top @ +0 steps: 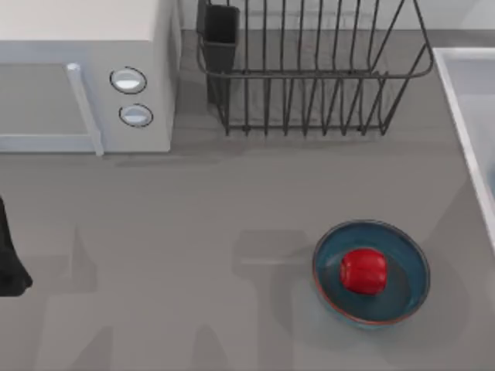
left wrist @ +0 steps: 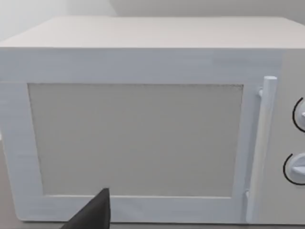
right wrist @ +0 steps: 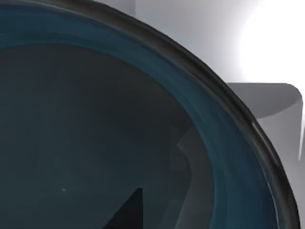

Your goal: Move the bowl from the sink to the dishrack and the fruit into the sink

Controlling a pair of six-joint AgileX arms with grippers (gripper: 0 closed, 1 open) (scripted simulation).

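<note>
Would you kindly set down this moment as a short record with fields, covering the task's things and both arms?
fruit: red fruit lies inside a blue bowl on the counter, near the table's right side
second bowl: a blue bowl seen very close in the right wrist view, white sink wall behind it
sink: white rim at the table's right edge
dishrack: wire dishrack at the back, holding no bowl
microwave: white microwave at back left
left arm: dark part at the table's left edge, facing the microwave
</note>
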